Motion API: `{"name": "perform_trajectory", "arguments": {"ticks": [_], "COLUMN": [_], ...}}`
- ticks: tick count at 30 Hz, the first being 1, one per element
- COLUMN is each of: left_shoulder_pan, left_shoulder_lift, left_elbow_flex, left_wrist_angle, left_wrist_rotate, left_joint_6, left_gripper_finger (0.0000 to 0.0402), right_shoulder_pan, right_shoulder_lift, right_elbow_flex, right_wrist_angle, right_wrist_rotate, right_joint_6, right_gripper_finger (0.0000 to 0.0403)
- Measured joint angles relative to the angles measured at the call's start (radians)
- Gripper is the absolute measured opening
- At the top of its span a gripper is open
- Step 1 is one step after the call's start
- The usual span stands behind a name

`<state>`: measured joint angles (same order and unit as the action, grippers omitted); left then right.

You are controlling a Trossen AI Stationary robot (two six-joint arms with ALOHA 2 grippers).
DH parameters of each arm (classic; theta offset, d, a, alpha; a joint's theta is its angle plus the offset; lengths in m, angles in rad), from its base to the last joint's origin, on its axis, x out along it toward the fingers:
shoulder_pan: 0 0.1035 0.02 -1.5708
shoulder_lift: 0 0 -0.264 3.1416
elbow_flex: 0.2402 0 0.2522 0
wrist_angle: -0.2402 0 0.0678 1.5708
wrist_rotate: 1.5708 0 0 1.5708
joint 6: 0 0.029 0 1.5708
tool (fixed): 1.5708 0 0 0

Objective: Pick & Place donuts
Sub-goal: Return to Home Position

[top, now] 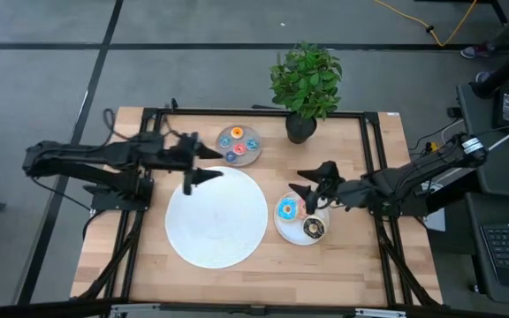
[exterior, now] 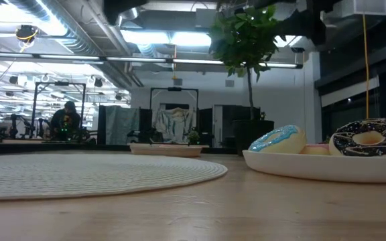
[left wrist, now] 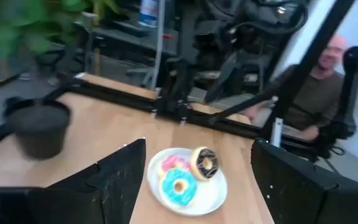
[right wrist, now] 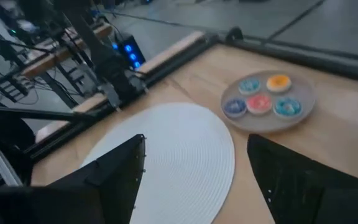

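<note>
Both hands stand spread, empty: left hand [top: 208,163] at the rim of the white disc [top: 217,221], right hand [top: 295,181] close by the white plate [top: 292,237] carrying three large donuts [top: 286,210]; small donuts [top: 237,132] lie on the grey plate [top: 253,155]. Retract the right low and you may clip that plate.

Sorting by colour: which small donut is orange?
The orange donut, farthest from the white mat on the grey plate; others are blue, teal or pink.

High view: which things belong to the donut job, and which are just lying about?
Job: large donuts on white plate; small donuts on grey plate; left end effector near white disc; right end effector near white plate; both open.
Lying about: white disc, potted plant.
</note>
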<state>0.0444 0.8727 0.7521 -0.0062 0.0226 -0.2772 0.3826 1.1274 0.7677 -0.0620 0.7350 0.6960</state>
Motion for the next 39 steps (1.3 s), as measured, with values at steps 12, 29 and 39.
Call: {"name": "perform_trajectory", "arguments": {"ticks": [12,29,39], "left_shoulder_pan": [-0.038,-0.037,-0.035], "left_shoulder_lift": [-0.372,-0.626,-0.735], "left_elbow_flex": [-0.194,-0.266,-0.348], "left_wrist_angle": [-0.102,-0.233,-0.183], "left_wrist_rotate": [-0.081,0.134,0.127], "left_joint_6": [-0.041,0.122,0.122], "left_gripper_finger": [0.028,0.0282,0.0282], "right_shoulder_pan": [-0.048,-0.143,-0.221], "right_shoulder_lift": [-0.148,-0.447,-0.665], "right_elbow_flex": [0.0,-0.163,-0.387], "right_wrist_angle": [-0.036,-0.047,0.079], "right_wrist_rotate": [-0.03,-0.251,-0.397], "right_joint_6": [-0.107,-0.216,-0.266], "right_gripper_finger": [0.0283,0.0283,0.0283]}}
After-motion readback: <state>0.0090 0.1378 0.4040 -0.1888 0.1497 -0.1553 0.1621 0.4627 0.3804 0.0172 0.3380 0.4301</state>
